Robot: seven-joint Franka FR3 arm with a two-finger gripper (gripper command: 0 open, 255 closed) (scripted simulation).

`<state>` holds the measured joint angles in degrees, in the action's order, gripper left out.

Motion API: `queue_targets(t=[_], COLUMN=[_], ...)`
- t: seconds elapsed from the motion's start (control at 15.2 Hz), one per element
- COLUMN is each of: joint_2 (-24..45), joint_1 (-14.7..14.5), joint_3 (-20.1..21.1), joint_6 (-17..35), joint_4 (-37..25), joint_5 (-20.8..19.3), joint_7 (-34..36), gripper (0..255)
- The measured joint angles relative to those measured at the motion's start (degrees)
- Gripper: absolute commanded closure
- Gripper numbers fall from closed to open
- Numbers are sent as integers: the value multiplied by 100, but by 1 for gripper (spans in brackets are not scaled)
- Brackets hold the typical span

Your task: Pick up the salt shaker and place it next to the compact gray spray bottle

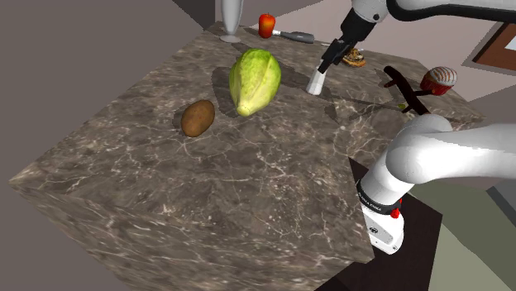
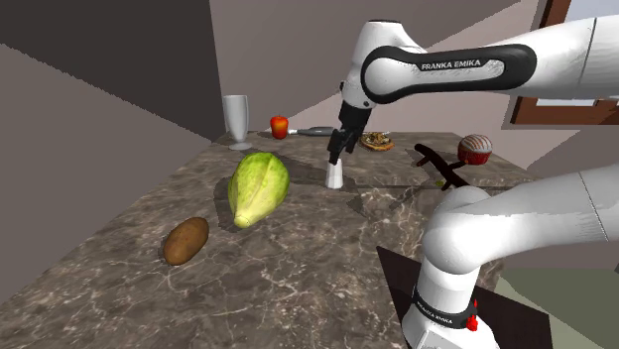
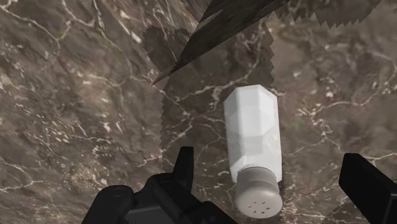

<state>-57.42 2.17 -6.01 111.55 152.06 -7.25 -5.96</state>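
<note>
The black gripper hangs right over the white salt shaker, fingers apart and straddling it without touching, set, I reckon, to close on its body. The shaker stands upright on the marble counter, at three o'clock from the green cabbage in the shoulder view.

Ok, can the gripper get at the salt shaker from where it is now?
Probably yes. The gripper hangs just above the upright salt shaker, its fingers open with one on each side of it, not touching. Nothing stands between them; the green vegetable lies well aside.
</note>
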Motion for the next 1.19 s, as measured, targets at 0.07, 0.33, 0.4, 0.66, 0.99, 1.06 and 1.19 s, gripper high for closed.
queue_targets(t=[0.07, 0.33, 0.4, 0.66, 0.99, 1.06, 1.19], joint_2=[2, 106, 115, 122, 121, 122, 122], joint_1=[5, 19, 21, 21, 20, 19, 19], joint_3=[-14, -62, -67, -67, -66, -66, -65], joint_6=[71, 439, 468, 496, 498, 498, 498], joint_4=[64, 324, 342, 361, 360, 361, 361], joint_5=[-11, -51, -55, -56, -54, -54, -54], joint_7=[-5, -4, -5, -1, 0, 0, 0], gripper=[0, 0, 0, 0, 255, 255, 255])
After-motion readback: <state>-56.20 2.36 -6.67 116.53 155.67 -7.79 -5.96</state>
